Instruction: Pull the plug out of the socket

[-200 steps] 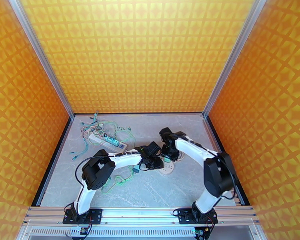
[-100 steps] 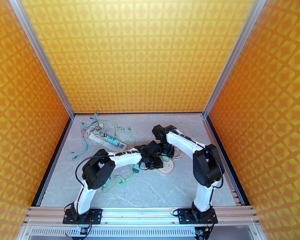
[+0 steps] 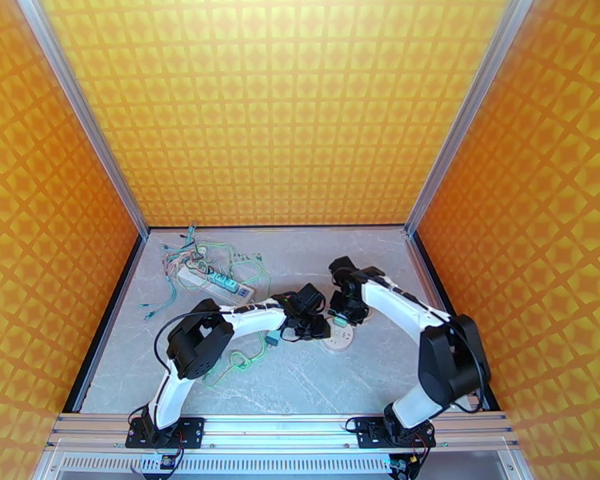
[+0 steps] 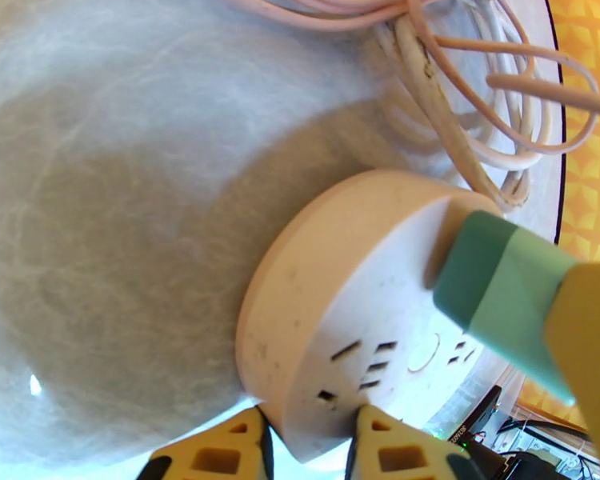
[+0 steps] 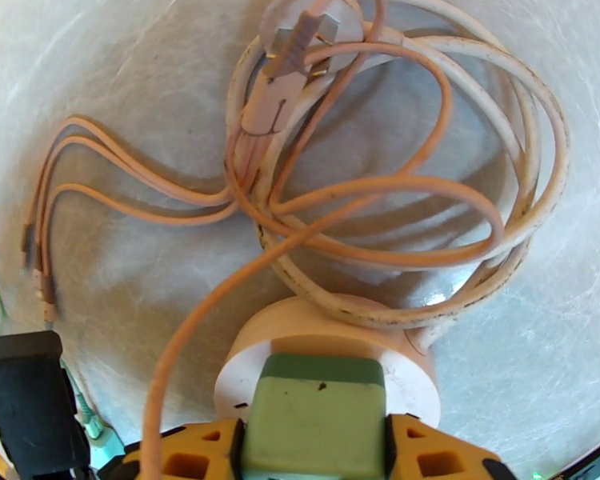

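A round white socket [image 3: 342,341] lies flat mid-table, with a green plug [image 3: 339,320] standing in its top. My left gripper [image 3: 320,326] reaches in from the left; in the left wrist view its yellow fingertips [image 4: 220,454] pinch the socket [image 4: 348,314] at its rim. My right gripper [image 5: 312,446] comes from the right and is shut on the green plug [image 5: 312,422], one yellow finger on each side. The plug [image 4: 500,294] still sits against the socket [image 5: 332,326] face. The socket's white cord [image 5: 428,234] coils behind it.
A white power strip [image 3: 216,283] tangled in green and pink cables lies at the back left. A green cable loop [image 3: 236,362] lies near the left arm's elbow. Thin pink leads [image 5: 100,194] spread left of the coil. Orange walls close three sides.
The right arm swung left over the socket and then back to the right, its elbow now farther right. The left fingers have closed a little on the socket's rim. The socket has shifted a little to the right.
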Controlling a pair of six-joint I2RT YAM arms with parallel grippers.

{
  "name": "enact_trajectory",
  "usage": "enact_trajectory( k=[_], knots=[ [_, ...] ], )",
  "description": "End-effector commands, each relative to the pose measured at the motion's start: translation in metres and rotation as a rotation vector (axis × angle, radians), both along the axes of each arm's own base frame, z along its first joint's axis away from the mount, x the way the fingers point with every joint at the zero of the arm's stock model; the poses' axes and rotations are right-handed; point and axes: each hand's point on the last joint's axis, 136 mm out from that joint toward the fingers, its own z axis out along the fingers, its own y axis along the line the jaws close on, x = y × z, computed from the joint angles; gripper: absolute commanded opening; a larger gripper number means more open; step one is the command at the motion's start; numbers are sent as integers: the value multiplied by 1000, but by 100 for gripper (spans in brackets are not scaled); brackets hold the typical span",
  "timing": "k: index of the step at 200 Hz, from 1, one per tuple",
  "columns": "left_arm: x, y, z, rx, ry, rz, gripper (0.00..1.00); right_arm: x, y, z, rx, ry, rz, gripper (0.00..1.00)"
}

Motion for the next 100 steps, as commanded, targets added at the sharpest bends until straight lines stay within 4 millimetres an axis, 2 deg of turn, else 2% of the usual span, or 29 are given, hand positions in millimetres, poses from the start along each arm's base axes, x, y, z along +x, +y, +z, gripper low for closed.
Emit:
enact_trajectory(
  k=[1, 21, 55, 100],
  knots=[
    [-97, 109, -155, 535, 252, -86, 25, 23, 61, 37, 327, -130, 32, 29],
    [-98, 108, -154, 533, 250, -87, 23, 24, 60, 37, 314, -124, 35, 29],
    [-99, 105, -155, 532, 244, -105, 23, 20, 51, 29, 194, -28, 78, 29],
    [-101, 101, -155, 564, 221, -150, 20, 19, 83, 15, 125, 31, 191, 29]
  ],
)
